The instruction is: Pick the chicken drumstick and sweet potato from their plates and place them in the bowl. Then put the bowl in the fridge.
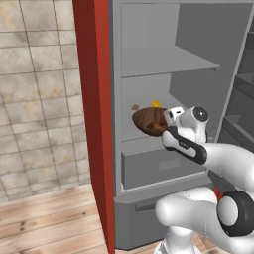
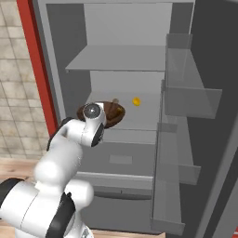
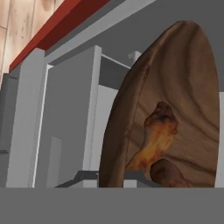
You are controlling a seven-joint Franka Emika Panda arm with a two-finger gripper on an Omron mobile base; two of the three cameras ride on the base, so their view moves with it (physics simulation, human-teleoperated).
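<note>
How wide the gripper's fingers stand cannot be told; the brown bowl (image 3: pixel 183 87) holds the chicken drumstick (image 3: pixel 155 140) and sweet potato (image 3: pixel 168 174).

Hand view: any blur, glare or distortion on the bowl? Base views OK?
Hand view: bowl sharp but stretched into a tall ellipse by the close angle; chicken drumstick crisp, no glare. Left base view: flat even light, fridge interior softly shaded, bowl edges soft and pixelated. Right base view: the same soft rendering, no harsh shadows.
</note>
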